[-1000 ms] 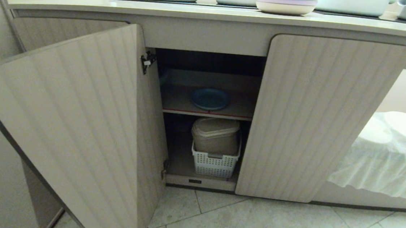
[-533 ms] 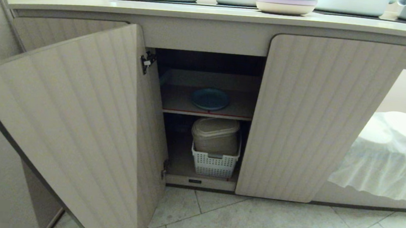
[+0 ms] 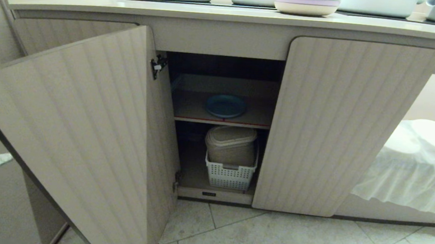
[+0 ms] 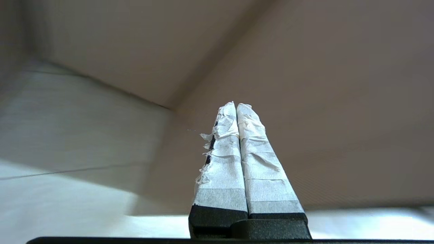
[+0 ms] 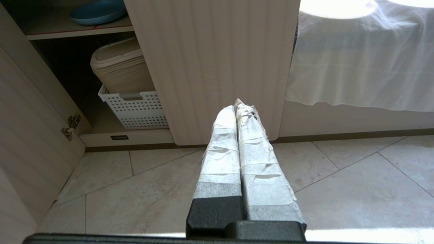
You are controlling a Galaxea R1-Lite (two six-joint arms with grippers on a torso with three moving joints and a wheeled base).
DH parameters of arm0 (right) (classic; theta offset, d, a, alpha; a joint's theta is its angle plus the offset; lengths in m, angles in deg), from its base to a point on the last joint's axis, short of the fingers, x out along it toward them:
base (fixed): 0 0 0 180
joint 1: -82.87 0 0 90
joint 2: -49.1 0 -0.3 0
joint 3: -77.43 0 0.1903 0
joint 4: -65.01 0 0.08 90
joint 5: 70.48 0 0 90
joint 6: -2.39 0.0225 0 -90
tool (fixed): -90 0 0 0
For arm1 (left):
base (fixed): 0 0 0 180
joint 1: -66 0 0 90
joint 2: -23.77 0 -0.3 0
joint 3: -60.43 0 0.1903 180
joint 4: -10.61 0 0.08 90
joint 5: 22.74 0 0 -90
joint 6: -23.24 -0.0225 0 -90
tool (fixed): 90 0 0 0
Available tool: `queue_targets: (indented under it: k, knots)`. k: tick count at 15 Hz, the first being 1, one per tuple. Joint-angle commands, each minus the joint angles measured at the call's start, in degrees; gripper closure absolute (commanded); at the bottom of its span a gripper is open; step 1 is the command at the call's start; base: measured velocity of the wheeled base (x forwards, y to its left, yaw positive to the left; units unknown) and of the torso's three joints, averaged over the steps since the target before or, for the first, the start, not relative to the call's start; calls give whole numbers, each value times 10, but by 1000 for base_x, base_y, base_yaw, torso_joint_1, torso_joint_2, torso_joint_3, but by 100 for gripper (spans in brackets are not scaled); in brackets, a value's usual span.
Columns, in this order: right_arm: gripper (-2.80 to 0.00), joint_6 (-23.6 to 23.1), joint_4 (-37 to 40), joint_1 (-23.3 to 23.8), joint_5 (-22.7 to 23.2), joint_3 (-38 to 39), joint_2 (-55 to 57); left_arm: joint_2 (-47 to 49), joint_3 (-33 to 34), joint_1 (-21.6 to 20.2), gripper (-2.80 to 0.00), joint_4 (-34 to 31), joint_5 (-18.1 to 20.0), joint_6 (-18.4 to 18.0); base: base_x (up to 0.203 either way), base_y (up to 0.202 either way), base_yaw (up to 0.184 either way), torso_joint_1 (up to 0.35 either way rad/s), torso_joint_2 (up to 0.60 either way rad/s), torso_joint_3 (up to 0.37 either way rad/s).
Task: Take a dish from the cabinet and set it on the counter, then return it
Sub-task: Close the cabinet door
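The round matte blue dish is seen lying on the inner shelf of the pale fluted cabinet, whose left door is swung open. Both tape-wrapped end effectors, left and right, are pressed together, empty.

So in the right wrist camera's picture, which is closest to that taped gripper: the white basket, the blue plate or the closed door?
From the right gripper, shut and low over the floor:
1. Closed door, straight ahead.
2. White basket, on the cabinet's bottom level.
3. Blue plate, up on the inner shelf.
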Motion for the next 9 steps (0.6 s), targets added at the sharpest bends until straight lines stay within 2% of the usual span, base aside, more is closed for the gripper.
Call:
queue_targets:
  k: [1, 2, 4, 5, 7, 9]
  knots:
    - [0, 0, 0, 0, 0, 0, 0, 37, -1, -1, 0, -7, 97, 3, 0, 0, 0, 0, 0, 0]
    - [0, 1, 0, 0, 0, 0, 0, 58, -3, 1, 0, -11, 122, 3, 0, 0, 0, 0, 0, 0]
    - [0, 0, 0, 0, 0, 0, 0, 101, -9, 27, 0, -6, 137, 1, 0, 0, 0, 0, 0, 0]
    - [0, 0, 0, 0, 0, 0, 0, 114, -14, 43, 0, -3, 131, 0, 0, 0, 0, 0, 0, 0]
    - [0, 1, 0, 0, 0, 0, 0, 130, -24, 81, 0, 1, 89, 1, 0, 0, 0, 0, 0, 0]
    - [0, 0, 0, 0, 0, 0, 0, 130, -29, 116, 0, 2, 74, 10, 0, 0, 0, 0, 0, 0]
